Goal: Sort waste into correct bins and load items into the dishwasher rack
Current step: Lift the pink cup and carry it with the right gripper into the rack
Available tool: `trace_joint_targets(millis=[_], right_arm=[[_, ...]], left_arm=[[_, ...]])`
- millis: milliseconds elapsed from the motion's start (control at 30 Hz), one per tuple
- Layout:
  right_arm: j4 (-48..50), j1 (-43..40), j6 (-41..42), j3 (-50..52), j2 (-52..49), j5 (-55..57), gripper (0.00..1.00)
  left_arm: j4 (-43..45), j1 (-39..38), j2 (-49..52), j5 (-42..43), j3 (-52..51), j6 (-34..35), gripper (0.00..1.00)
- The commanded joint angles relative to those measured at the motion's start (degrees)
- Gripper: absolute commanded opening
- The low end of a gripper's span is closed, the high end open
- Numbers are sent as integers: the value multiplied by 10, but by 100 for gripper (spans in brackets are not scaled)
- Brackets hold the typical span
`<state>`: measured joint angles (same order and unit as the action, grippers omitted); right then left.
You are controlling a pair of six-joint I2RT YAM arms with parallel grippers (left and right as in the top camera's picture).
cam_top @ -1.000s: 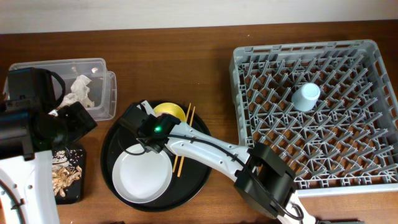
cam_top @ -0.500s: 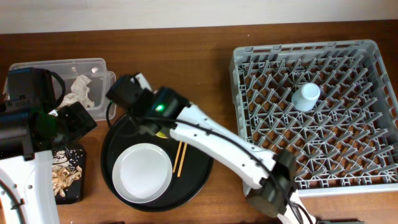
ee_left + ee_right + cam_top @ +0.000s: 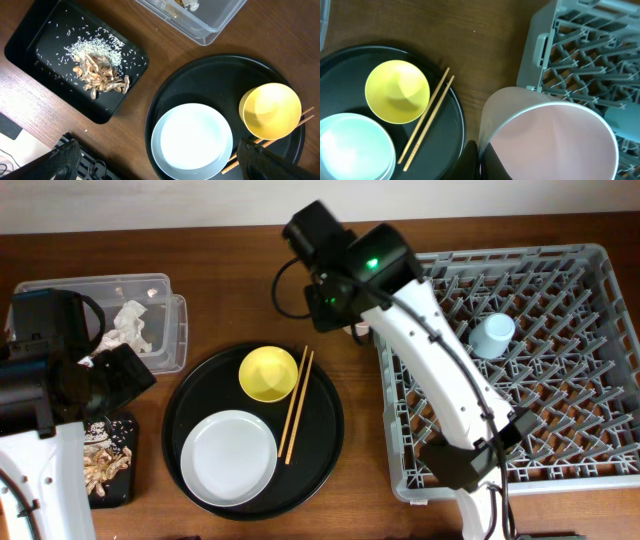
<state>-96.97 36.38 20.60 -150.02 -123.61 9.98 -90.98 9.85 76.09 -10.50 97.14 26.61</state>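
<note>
My right gripper [image 3: 350, 320] [image 3: 481, 160] is shut on the rim of the small pink cup [image 3: 550, 135], holding it above the table at the left edge of the grey dishwasher rack [image 3: 560, 430] [image 3: 580, 50]. A light-blue cup [image 3: 492, 335] stands in the rack. The yellow bowl [image 3: 268, 373] [image 3: 270, 110] [image 3: 397, 91], pale grey plate [image 3: 228, 458] [image 3: 192, 140] and chopsticks [image 3: 296, 405] [image 3: 427, 120] lie on the round black tray [image 3: 330, 430]. My left gripper [image 3: 120, 375] [image 3: 160, 162] is open and empty, high above the table, left of the plate.
The clear tub [image 3: 160, 290] [image 3: 210, 25] at the back left holds a crumpled white napkin [image 3: 128, 325]. The small black tray [image 3: 125, 490] [image 3: 30, 45] at the front left holds brown scraps [image 3: 100, 80] and rice grains [image 3: 90, 50].
My right arm rose from the round tray beside the yellow bowl and swung up and right to the rack's left edge with the pink cup. The left arm has not moved.
</note>
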Motion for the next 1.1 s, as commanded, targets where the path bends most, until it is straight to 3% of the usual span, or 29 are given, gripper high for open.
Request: trace_joint_targets(millis=[0, 167, 533, 900, 1067], right_arm=[[-4, -8, -9, -10, 20, -48, 4], [-4, -9, -24, 14, 48, -50, 4], [-4, -9, -17, 187, 180, -50, 4], [-4, -12, -19, 219, 257, -60, 4], [-4, -62, -54, 235, 303, -50, 4]], left_arm=[[0, 3, -7, 2, 6, 5, 99], [0, 3, -7, 2, 6, 5, 99], [0, 3, -7, 2, 6, 5, 99], [0, 3, -7, 2, 6, 5, 99], [0, 3, -7, 2, 6, 5, 99]])
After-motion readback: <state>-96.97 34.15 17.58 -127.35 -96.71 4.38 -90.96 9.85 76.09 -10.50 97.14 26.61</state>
